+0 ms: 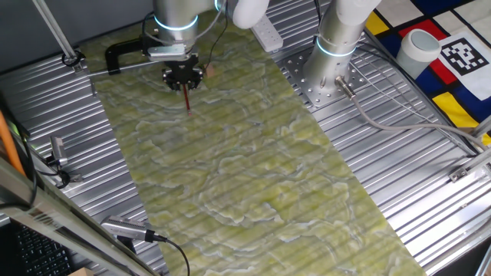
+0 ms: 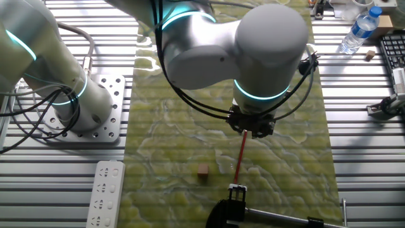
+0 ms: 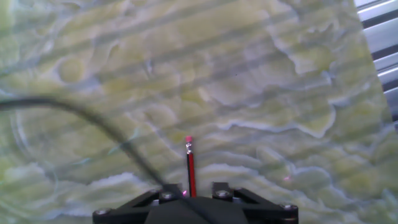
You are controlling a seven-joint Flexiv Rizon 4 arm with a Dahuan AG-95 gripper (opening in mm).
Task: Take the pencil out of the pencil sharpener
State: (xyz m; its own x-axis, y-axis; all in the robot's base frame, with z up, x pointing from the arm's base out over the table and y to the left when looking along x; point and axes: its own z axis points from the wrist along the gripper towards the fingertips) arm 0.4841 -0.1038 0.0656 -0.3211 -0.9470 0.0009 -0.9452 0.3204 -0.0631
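My gripper (image 1: 184, 81) is shut on the pencil (image 1: 187, 100), a thin dark-red stick that points down from between the fingers towards the green mat (image 1: 245, 169). In the other fixed view the pencil (image 2: 241, 155) hangs below the gripper (image 2: 251, 130). The pencil sharpener (image 2: 202, 170), a tiny tan block, lies on the mat apart from the pencil, to its left. In the hand view the pencil (image 3: 189, 165) sticks out ahead of the gripper (image 3: 191, 190), its pink end outermost.
A black C-shaped clamp (image 2: 229, 210) lies at the mat's edge near the pencil's tip, and also shows in one fixed view (image 1: 126, 52). A white power strip (image 2: 104, 190) lies on the ribbed metal table. A second arm's base (image 1: 337, 46) stands beside the mat.
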